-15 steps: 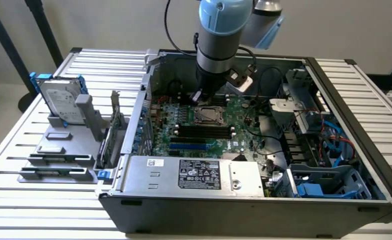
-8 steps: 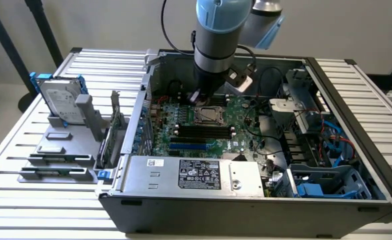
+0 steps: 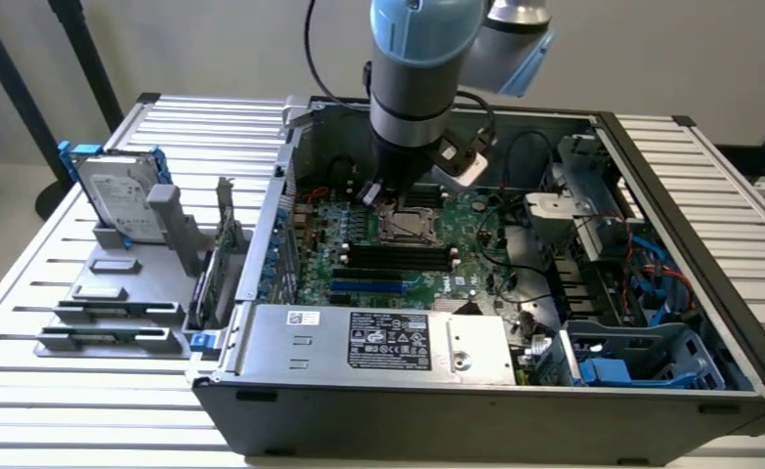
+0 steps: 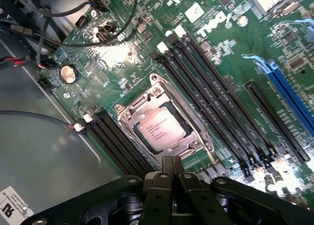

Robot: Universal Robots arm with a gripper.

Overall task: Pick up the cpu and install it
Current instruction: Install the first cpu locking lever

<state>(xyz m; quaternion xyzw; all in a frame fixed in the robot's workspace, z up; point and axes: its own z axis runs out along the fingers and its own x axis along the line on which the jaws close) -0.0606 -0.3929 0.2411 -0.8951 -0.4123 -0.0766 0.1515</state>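
Silver chip: the cpu (image 4: 160,129) lies flat inside the metal frame of its socket (image 4: 162,124) on the green board (image 4: 122,58), its printed top facing up.
Socket place: between two groups of long black slots (image 4: 216,112), near the middle of the board.
Tool: the black tool (image 4: 170,167) is closed, its fingers pressed together, and it grips nothing.
Tool position: it hangs just above the board, close beside the socket edge; whether it touches the board I cannot tell.
Arm: the grey and blue arm (image 3: 415,88) reaches down into the open computer case (image 3: 487,401), over the socket area.
Case: it lies on its side on the white slatted desk (image 3: 82,391).
Beside the case: on the exterior view's left, a grey holder (image 3: 115,313) carries a silver hard drive (image 3: 117,200) with blue brackets, standing upright, and dark memory sticks (image 3: 111,337) lying flat.
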